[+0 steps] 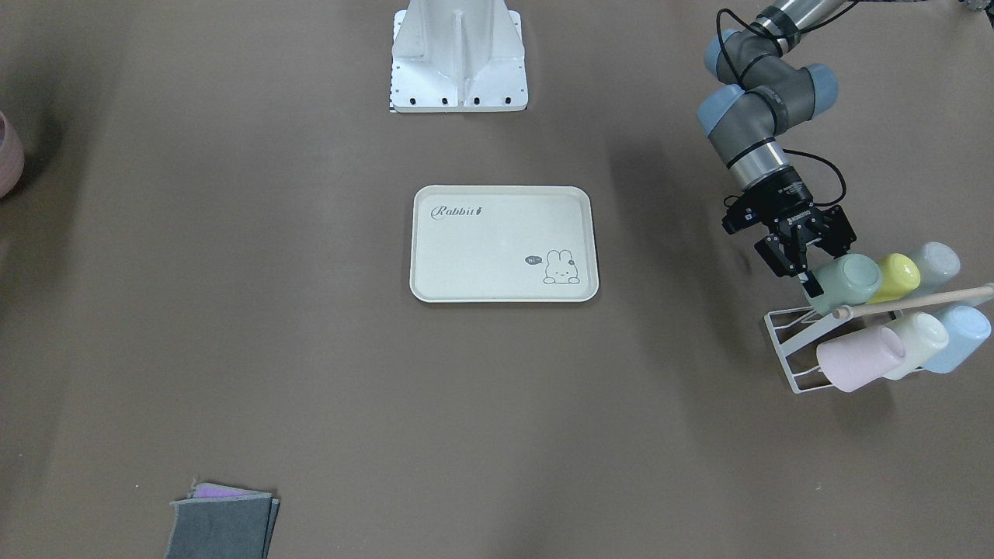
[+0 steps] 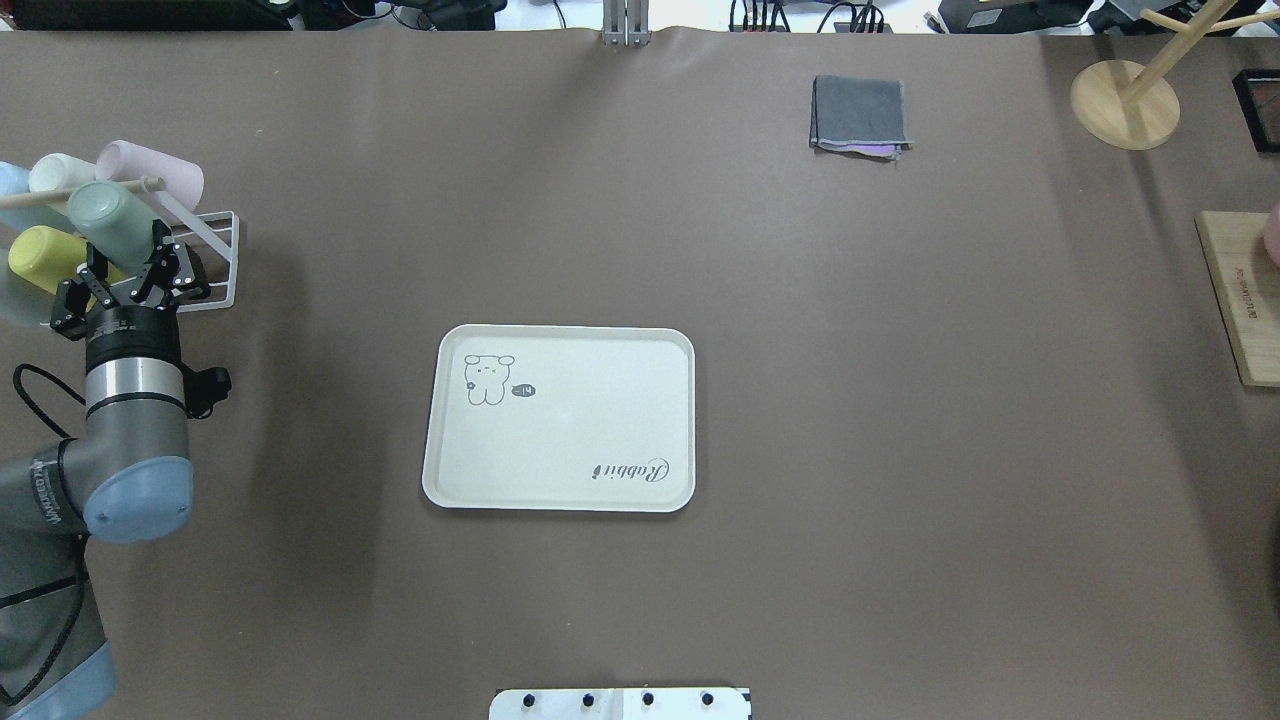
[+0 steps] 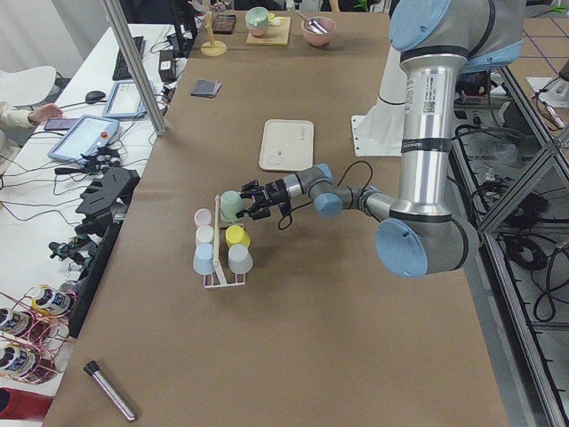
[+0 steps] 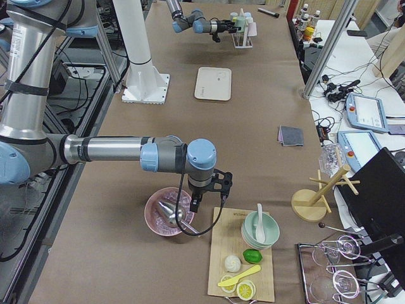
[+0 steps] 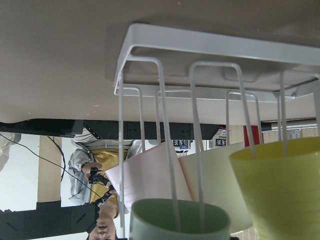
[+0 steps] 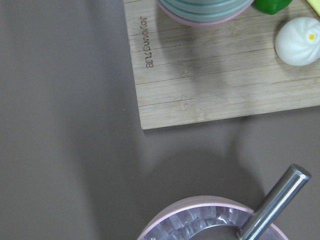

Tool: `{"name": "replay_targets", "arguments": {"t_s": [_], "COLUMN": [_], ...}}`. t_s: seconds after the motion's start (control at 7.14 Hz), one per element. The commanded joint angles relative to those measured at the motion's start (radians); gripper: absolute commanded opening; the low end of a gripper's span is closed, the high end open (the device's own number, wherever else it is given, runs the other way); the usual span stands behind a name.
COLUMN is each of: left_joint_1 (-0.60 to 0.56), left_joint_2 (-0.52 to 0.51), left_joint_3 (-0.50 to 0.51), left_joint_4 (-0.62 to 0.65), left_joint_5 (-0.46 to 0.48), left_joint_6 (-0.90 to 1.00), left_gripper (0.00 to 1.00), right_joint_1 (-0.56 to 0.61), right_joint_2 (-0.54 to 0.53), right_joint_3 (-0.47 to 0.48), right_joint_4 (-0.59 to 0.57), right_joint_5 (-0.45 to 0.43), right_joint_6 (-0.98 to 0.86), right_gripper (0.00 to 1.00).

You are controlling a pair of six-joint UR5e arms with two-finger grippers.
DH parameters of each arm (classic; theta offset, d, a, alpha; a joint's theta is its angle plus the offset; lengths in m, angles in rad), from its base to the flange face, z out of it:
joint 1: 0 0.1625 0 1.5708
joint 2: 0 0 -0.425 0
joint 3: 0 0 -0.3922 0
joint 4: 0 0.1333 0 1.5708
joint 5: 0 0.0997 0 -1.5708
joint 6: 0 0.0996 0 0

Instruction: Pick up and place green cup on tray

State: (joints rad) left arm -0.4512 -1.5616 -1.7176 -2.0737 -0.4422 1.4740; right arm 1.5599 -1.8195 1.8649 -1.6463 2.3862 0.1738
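Note:
The green cup (image 1: 850, 281) hangs upside down on a white wire rack (image 1: 783, 341) at the table's left end, its mouth toward the table. In the overhead view the left gripper (image 2: 128, 262) has closed on the cup, with a finger on each side of the mouth end of the green cup (image 2: 105, 215). The left wrist view shows the cup's rim (image 5: 180, 220) close at the bottom edge, behind the rack wires. The cream tray (image 1: 505, 243) lies flat mid-table with nothing on it. My right gripper (image 4: 209, 190) is open.
The rack also holds a yellow cup (image 1: 897, 278), a pink cup (image 1: 858, 359), a cream cup (image 1: 920, 341) and two pale blue ones. A folded grey cloth (image 2: 860, 115), a wooden mug tree (image 2: 1125, 100) and a wooden board (image 2: 1240, 300) are at the right end. A pink bowl (image 4: 168, 212) sits under the right arm.

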Motion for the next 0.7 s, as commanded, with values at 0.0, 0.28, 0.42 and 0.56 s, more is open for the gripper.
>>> {"name": "replay_targets", "arguments": {"t_s": [0.0,0.28,0.42,0.56], "left_joint_1": [-0.003,-0.003,-0.003,-0.004], "left_joint_2": [0.095,0.167,0.19,0.208], "left_joint_3": [-0.084,-0.164,-0.216,-0.253], "left_joint_4": [-0.158,-0.27,-0.287,-0.398], "left_joint_5": [0.002,0.002,0.002,-0.003], "left_joint_6": [0.131,0.189,0.202,0.195], "left_gripper": [0.29,0.29,0.29,0.29], "right_joint_1": [0.019,0.017,0.017,0.017], "right_joint_2": [-0.001,0.005,0.006,0.006], "right_joint_3": [0.0,0.0,0.0,0.002], "right_joint_4": [-0.01,-0.01,-0.01,-0.01], "right_joint_5": [-0.005,-0.009,-0.007,-0.009], "right_joint_6": [-0.005,-0.004,-0.004,-0.004], "right_gripper": [1.0,1.0,1.0,1.0]}}
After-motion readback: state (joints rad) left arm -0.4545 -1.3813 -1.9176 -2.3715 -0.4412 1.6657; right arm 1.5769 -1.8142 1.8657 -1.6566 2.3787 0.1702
